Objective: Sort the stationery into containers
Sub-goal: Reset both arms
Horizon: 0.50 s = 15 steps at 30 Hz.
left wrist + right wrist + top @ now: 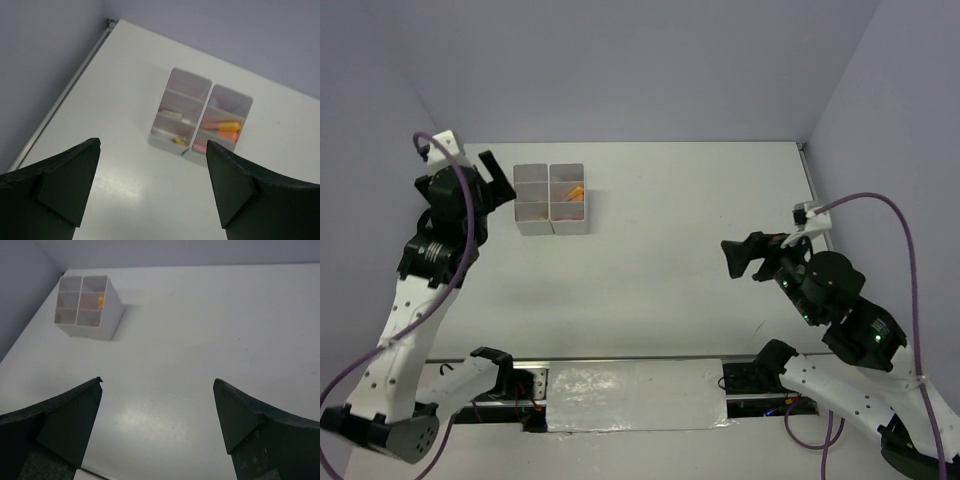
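Observation:
The white six-compartment containers box stands at the back left of the table. Orange marker sticks lie in its right column. In the left wrist view the box holds orange markers, a pink marker, a small yellow piece and a pale block. My left gripper hangs open just left of the box, nothing between its fingers. My right gripper is open and empty at mid-right, far from the box.
The purple back and side walls close in the table. A metal strip runs along the table's left edge. A foil-like sheet lies between the arm bases at the near edge.

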Available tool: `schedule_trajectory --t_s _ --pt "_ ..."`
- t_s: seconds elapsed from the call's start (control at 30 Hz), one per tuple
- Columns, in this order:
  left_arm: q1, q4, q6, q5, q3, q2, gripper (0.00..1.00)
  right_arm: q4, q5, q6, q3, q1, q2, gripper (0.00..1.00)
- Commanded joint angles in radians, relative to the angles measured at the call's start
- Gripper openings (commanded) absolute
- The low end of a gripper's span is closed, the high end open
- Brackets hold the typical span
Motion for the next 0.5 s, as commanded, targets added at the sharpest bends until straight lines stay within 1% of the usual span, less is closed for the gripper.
schedule_trajectory --t_s 0.0,0.07,0.1,0.13,0.17,0.23,0.27,0.3,0.47 --pt "0.001 -0.198 -0.007 0.018 -0.080 -0.125 0.99 -0.140 0.152 -0.045 0.110 -0.003 -0.006 1.00" --pt "0.003 -0.218 0.011 0.017 -0.112 -0.195 0.99 -0.179 0.179 -0.047 0.161 0.015 -0.012 1.00" --pt "0.003 -0.230 0.016 0.017 -0.130 -0.261 0.99 -0.185 0.176 -0.051 0.170 0.020 -0.019 1.00" --pt "0.003 -0.267 0.017 0.021 -0.138 -0.293 0.99 -0.209 0.171 -0.053 0.195 0.020 -0.021 1.00" --pt "0.003 -0.273 0.024 0.046 -0.161 -0.362 0.99 -0.226 0.183 -0.048 0.209 0.021 -0.022 1.00" --pt "0.003 -0.281 0.034 0.081 -0.190 -0.433 0.99 -0.272 0.192 -0.045 0.239 0.020 -0.024 1.00" --pt "0.003 -0.283 0.034 0.098 -0.216 -0.495 0.99 -0.283 0.194 -0.043 0.250 0.021 -0.027 1.00" --pt "0.001 -0.286 0.034 0.134 -0.227 -0.520 0.99 -0.295 0.193 -0.042 0.258 0.020 -0.033 1.00" --pt "0.003 -0.381 0.008 0.196 -0.216 -0.626 0.99 -0.340 0.177 -0.040 0.293 0.020 -0.079 1.00"
